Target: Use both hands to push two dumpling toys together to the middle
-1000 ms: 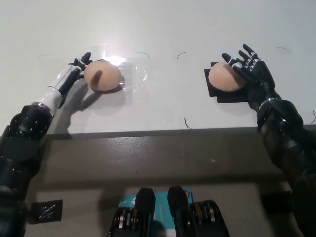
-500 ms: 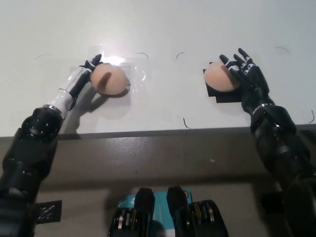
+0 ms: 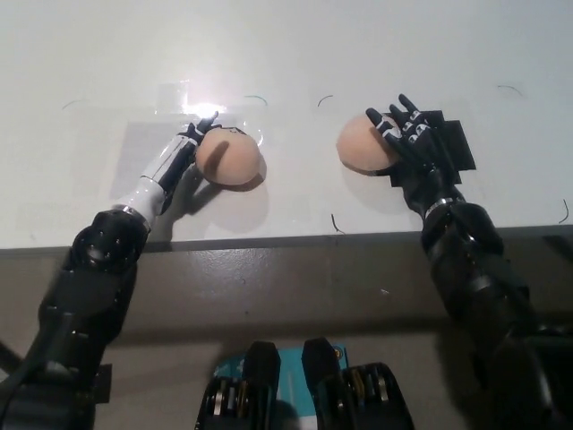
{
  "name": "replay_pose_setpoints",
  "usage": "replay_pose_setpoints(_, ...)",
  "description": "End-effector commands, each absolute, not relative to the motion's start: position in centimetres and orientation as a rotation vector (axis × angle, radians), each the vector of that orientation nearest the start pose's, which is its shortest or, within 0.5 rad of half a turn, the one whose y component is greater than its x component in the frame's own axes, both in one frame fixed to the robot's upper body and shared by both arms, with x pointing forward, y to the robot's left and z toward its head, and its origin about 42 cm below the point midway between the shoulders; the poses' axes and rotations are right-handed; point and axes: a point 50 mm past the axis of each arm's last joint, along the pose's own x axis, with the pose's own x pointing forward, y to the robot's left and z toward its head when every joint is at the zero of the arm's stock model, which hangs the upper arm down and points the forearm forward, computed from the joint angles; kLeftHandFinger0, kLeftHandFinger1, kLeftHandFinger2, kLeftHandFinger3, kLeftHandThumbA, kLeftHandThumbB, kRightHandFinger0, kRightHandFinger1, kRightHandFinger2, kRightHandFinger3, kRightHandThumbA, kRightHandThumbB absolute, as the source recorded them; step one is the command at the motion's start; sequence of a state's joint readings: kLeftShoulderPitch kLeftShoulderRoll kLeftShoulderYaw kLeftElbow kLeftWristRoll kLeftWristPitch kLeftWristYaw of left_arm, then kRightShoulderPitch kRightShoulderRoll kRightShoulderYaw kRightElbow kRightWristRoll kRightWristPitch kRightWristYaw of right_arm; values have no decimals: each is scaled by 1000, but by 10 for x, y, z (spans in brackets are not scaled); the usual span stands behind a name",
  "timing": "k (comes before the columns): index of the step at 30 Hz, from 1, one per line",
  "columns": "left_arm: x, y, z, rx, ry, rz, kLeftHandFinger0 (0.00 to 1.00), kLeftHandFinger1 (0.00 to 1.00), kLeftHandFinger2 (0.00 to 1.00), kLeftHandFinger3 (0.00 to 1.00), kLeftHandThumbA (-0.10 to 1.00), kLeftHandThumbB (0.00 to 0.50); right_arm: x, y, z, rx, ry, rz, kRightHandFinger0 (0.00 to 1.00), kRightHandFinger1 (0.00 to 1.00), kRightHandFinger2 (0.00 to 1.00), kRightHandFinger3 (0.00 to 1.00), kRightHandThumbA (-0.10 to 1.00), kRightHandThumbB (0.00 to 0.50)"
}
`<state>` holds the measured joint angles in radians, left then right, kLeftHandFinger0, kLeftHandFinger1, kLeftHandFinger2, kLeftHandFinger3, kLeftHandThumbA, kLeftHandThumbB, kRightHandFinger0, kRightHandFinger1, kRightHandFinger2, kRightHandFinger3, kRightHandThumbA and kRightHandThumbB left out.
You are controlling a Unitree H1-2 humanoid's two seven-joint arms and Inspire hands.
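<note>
Dumplings, round and peach-tan: left dumpling (image 3: 227,159) against open left robot hand (image 3: 183,152), right dumpling (image 3: 364,144) against open right robot hand (image 3: 414,143)

Two round peach dumpling toys on white tabletop (image 3: 295,54), near each other, gap between. Left dumpling toy (image 3: 228,158): white left hand (image 3: 183,148) against its left side. Right dumpling toy (image 3: 364,144): black right hand (image 3: 412,139) against its right side, over black square mat (image 3: 452,143).
</note>
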<state>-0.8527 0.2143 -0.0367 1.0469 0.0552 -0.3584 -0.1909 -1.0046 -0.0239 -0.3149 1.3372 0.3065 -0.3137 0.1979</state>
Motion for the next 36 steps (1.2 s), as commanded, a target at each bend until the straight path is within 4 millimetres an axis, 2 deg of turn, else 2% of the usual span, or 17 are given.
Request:
replay_pose_setpoints(1, 532, 221, 196, 258, -126, -268, 1000, 1000, 1000, 1000, 1000, 417, 535, -140, 174, 442, 4, 158, 1000, 1000, 1000, 1000, 1000, 255)
replay_pose_setpoints(5, 525, 209, 181, 232, -120, -273, 1000, 1000, 1000, 1000, 1000, 410, 527, -125, 162, 465, 32, 173, 1000, 1000, 1000, 1000, 1000, 254)
replay_pose_setpoints(7, 523, 205, 180, 228, -119, -274, 1000, 1000, 1000, 1000, 1000, 416, 525, -119, 159, 465, 41, 181, 1000, 1000, 1000, 1000, 1000, 242)
replay_pose_setpoints(13, 524, 185, 177, 217, -109, -296, 1000, 1000, 1000, 1000, 1000, 433, 518, -96, 152, 448, 77, 211, 1000, 1000, 1000, 1000, 1000, 265)
replay_pose_setpoints(17, 523, 171, 177, 220, -109, -315, 1000, 1000, 1000, 1000, 1000, 390, 514, -85, 151, 445, 80, 239, 1000, 1000, 1000, 1000, 1000, 285)
replay_pose_setpoints(22, 524, 159, 173, 252, -87, -325, 1000, 1000, 1000, 1000, 1000, 445, 514, -77, 154, 451, 78, 251, 1000, 1000, 1000, 1000, 1000, 272)
replay_pose_setpoints(30, 520, 135, 167, 294, -101, -372, 1000, 1000, 1000, 1000, 1000, 340, 510, -70, 151, 469, 83, 264, 1000, 1000, 1000, 1000, 1000, 249)
replay_pose_setpoints(34, 521, 136, 168, 313, -107, -374, 1000, 1000, 1000, 1000, 1000, 327, 512, -72, 152, 467, 85, 260, 1000, 1000, 1000, 1000, 1000, 253)
replay_pose_setpoints(36, 522, 137, 169, 310, -109, -373, 1000, 1000, 1000, 1000, 1000, 321, 513, -75, 153, 458, 82, 257, 1000, 1000, 1000, 1000, 1000, 273)
